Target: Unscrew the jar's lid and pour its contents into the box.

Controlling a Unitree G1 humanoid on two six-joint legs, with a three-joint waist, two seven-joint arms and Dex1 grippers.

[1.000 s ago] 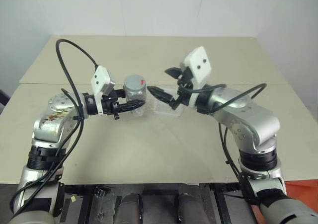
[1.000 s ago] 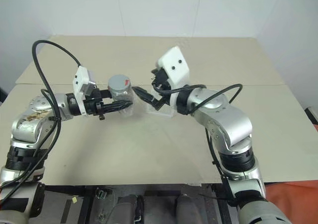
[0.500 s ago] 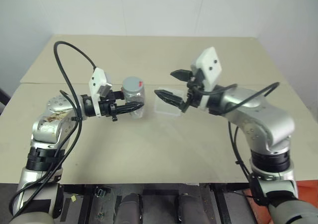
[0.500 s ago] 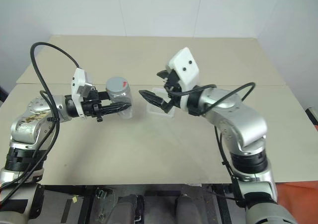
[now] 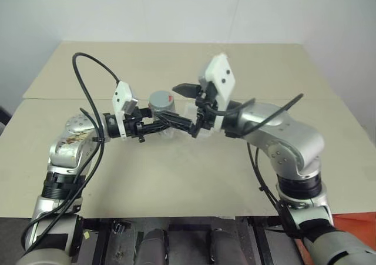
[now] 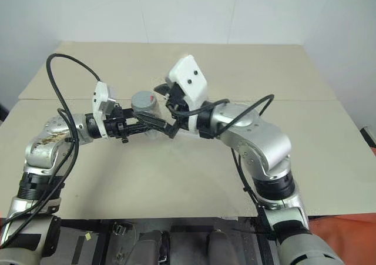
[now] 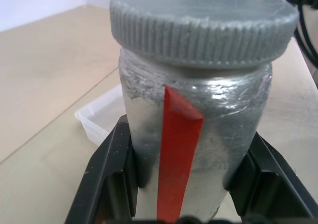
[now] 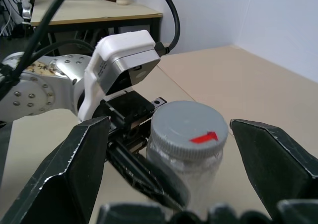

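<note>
lid (image 8: pixel 188 130): top clear | sides: right hand (image 8: pixel 169 172) fingers flank, gaps left

The jar (image 7: pixel 194 134) is silvery with a red stripe down its side. It stands straight up near the middle of the scene, a little to the left. The lid (image 8: pixel 188 129) is still on top. It is round and grey, with ridges around its edge and a small red mark on its flat top. The box (image 7: pixel 102 115) is a clear, whitish tray. It lies flat just beyond the jar, to its right.
</note>
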